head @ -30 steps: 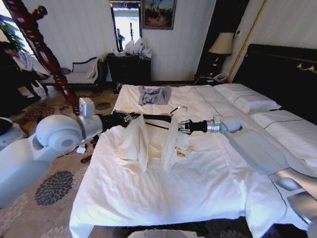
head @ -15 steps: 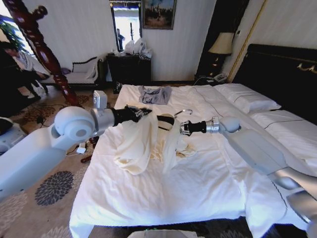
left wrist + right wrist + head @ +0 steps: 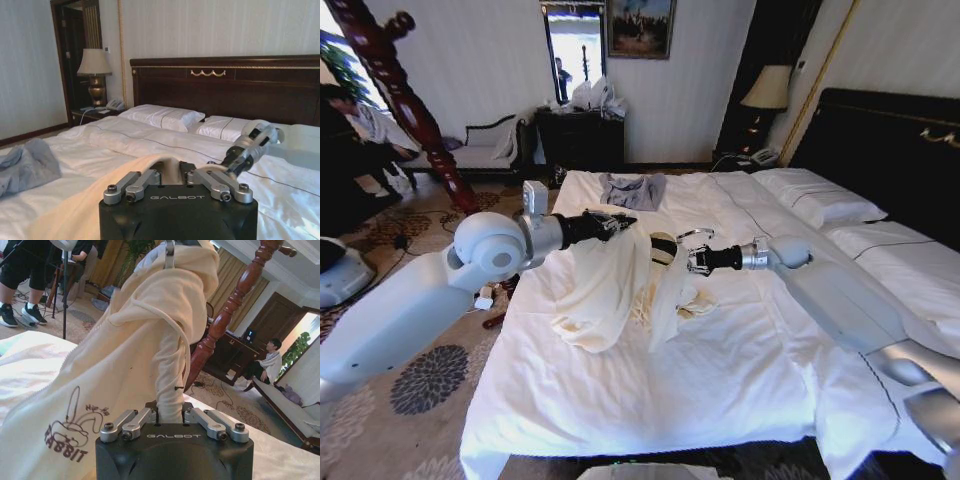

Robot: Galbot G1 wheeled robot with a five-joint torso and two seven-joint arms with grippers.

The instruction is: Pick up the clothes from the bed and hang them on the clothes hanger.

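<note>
The cream clothes [image 3: 605,285] hang bunched between my two grippers above the white bed [image 3: 720,380], the lower folds still resting on the sheet. My left gripper [image 3: 613,222] is opening on the upper fabric; the left wrist view shows cream cloth [image 3: 75,215] running into its jaws [image 3: 172,175]. My right gripper [image 3: 690,260] is shut on the other side, a column of fabric [image 3: 125,365] pinched at its fingers [image 3: 170,416]. A piece of the black clothes hanger [image 3: 663,246] shows between the grippers, its silver hook [image 3: 688,232] sticking up.
A folded grey-blue garment [image 3: 631,190] lies at the far side of the bed. White pillows [image 3: 820,205] and the black headboard [image 3: 890,150] are on the right. A reddish-brown wooden pole stand [image 3: 405,100] rises on the left over patterned carpet [image 3: 420,380].
My left gripper has moved right and upward, closing in on the right gripper. The clothes are lifted higher and more bunched, and less of the black hanger shows.
</note>
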